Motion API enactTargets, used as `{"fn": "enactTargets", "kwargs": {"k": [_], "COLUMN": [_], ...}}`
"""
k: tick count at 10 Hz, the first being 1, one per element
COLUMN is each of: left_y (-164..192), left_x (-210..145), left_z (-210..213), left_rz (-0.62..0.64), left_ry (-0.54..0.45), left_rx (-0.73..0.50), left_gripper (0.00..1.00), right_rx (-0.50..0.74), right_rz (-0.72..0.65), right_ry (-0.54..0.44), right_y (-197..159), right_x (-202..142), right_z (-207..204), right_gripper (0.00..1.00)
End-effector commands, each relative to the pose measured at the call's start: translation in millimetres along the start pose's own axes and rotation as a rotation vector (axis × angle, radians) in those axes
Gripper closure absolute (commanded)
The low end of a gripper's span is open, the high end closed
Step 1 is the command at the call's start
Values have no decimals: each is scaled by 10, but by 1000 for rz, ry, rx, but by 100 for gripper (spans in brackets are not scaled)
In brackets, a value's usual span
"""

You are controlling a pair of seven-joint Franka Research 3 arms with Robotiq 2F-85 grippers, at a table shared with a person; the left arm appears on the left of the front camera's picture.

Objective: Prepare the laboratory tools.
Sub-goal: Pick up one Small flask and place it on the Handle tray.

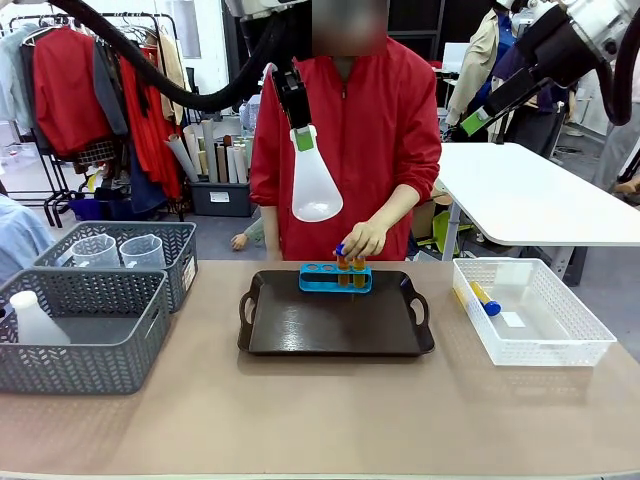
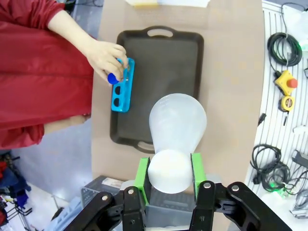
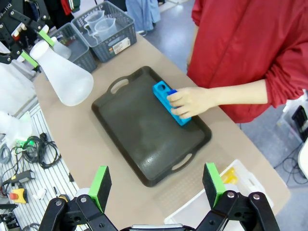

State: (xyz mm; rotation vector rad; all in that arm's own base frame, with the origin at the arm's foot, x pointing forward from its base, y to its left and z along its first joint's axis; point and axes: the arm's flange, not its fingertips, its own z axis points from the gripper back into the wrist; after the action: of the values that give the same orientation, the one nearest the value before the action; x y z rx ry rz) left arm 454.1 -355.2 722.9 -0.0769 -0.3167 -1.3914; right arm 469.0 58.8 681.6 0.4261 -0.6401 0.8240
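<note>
My left gripper [image 1: 303,135] [image 2: 169,173] hangs high over the table's middle, shut on the neck of a translucent white conical flask [image 1: 315,190] [image 2: 177,130] [image 3: 65,77] whose wide base points down. Below it a blue tube rack [image 1: 335,278] [image 2: 122,86] [image 3: 171,103] sits at the far edge of a dark tray [image 1: 335,325] [image 2: 163,62] [image 3: 144,139]. The person's hand [image 1: 365,238] [image 2: 108,57] [image 3: 190,102] holds a blue-capped orange tube at the rack. My right gripper [image 1: 475,120] [image 3: 159,185] is raised at the upper right, open and holding nothing.
A white mesh bin [image 1: 560,345] at the right holds an orange tube [image 1: 483,297]. At the left stand two grey baskets: the far one [image 1: 175,265] holds clear beakers [image 1: 120,250], the near one [image 1: 120,340] another white flask [image 1: 35,320]. A person in red stands across the table.
</note>
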Motion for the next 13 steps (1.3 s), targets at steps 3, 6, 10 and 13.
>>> {"fn": "enactTargets", "kwargs": {"k": [3, 6, 10, 13], "left_y": [10, 90, 394, 578], "left_x": [1, 248, 850, 1122], "left_z": [31, -234, -825, -1384], "left_rz": [-2, -105, -217, -215], "left_ry": [1, 55, 124, 163], "left_rx": [10, -48, -35, 5], "left_gripper": [100, 100, 100, 100], "right_rx": [6, 6, 6, 6], "right_rz": [-3, -3, -3, -3], "right_ry": [-9, -9, -9, -9], "right_y": [11, 11, 11, 11], "right_x": [-3, -3, -3, -3], "right_z": [6, 6, 6, 6], "right_gripper": [0, 0, 0, 0]}}
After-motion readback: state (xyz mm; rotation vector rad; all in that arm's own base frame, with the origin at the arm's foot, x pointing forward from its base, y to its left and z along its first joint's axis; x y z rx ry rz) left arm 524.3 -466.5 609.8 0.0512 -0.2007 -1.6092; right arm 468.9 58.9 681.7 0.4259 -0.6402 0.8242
